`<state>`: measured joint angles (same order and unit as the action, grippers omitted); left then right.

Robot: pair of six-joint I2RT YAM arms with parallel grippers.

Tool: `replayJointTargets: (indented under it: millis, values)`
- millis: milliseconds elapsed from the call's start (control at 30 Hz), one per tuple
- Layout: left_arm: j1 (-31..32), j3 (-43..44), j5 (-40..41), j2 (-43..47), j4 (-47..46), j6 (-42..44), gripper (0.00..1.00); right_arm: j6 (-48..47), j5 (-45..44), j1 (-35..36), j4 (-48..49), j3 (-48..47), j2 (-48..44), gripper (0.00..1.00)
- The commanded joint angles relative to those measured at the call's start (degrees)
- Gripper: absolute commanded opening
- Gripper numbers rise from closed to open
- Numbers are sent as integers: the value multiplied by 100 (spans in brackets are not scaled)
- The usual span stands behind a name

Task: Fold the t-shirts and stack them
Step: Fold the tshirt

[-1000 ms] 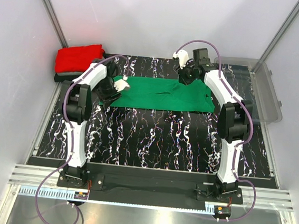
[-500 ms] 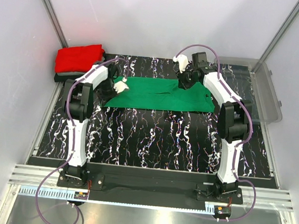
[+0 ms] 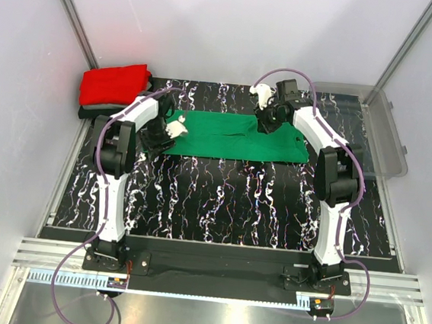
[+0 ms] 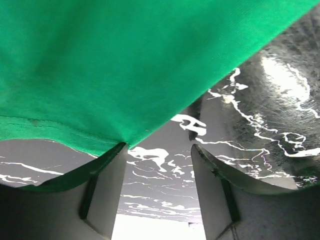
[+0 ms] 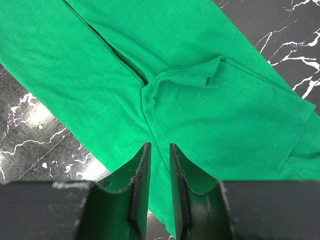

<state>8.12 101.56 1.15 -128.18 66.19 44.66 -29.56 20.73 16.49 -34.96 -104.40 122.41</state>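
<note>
On far half of table [image 3: 220, 201], green t-shirt [image 3: 234, 137] lies as long flat band, left to right. Right gripper [image 5: 159, 146] nearly closed, hovering over shirt, holding no cloth. Left gripper [image 4: 160, 165] wide apart at left end, shirt's corner just beyond one fingertip [image 4: 102, 195], nothing clamped. You likely need left end gripped before folding: close on hem, lift both ends level, avoid dragging. Wrist views show grip state; only top view shows folded red t-shirt [image 3: 115, 83] far left.

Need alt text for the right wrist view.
The right gripper hovers over the green t-shirt, jaws nearly closed and empty. The shirt lies spread over a black marbled table.
</note>
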Motion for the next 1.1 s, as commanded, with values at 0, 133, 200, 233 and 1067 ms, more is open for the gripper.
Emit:
replayJointTargets:
  millis: [0,133,200,233,1067]
  values:
    - [5,-311,166,197,-343,148,61,108,159,30,103,7,-349,28]
    - [14,-374,245,311,-441,227,60,65,151,21,95,51,-402,28]
    - [40,-347,298,407,-432,227,57,65,159,21,95,78,-420,28]
    - [49,-330,298,469,-441,279,56,65,168,21,95,78,-437,28]
    - [49,-232,536,126,-616,561,5,-76,36,21,95,-133,-34,28]
